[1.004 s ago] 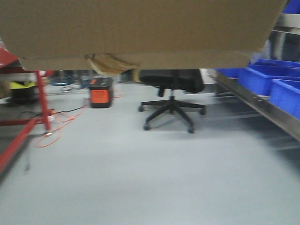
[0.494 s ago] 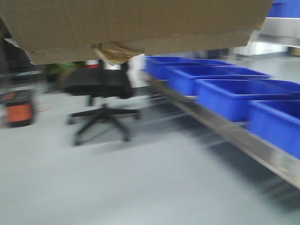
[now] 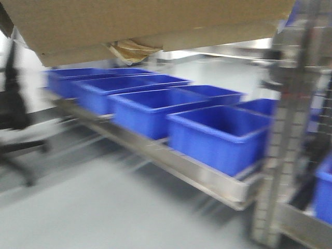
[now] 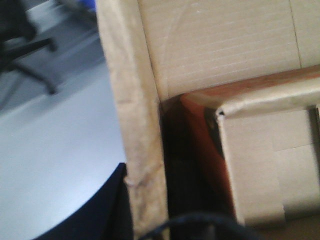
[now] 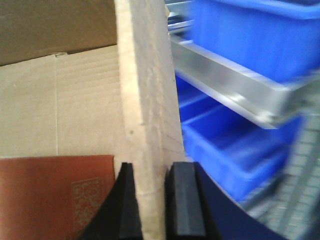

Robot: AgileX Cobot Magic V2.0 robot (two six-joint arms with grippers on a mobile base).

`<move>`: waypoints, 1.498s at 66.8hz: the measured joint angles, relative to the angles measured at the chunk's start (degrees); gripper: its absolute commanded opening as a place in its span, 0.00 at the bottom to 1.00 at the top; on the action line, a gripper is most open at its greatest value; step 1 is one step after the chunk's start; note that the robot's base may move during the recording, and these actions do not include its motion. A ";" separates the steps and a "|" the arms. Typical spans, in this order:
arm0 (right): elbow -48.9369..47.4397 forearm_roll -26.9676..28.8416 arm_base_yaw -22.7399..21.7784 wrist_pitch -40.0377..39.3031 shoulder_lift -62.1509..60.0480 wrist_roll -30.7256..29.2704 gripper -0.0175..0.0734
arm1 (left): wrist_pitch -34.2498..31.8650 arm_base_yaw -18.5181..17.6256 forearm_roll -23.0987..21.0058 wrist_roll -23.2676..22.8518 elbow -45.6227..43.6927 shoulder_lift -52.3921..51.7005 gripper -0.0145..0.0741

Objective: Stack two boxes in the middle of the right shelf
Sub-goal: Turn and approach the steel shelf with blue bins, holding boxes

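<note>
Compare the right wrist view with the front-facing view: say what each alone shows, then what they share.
Only the right wrist view shows the right gripper clamped on the cardboard box wall, plus a reddish-brown printed item on the wall's inner side. Only the front-facing view shows the box's underside with a crumpled tape scrap, and a blurred black chair. Both show the box, blue bins and the steel shelf rail.

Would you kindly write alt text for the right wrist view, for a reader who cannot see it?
The right gripper pinches the upright wall of a brown cardboard box between its black fingers; a reddish-brown item lies inside the box. To the right, blurred blue bins sit on steel shelf levels.
</note>
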 measured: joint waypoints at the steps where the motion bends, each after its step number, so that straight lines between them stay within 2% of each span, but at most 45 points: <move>1: 0.00 0.00 0.00 -0.11 0.00 0.00 0.01 | 0.00 0.00 0.00 0.00 0.00 0.00 0.04; 100: 0.00 -0.11 0.00 -0.21 0.00 -0.10 0.01 | 0.00 0.00 0.00 -0.11 0.00 0.00 0.04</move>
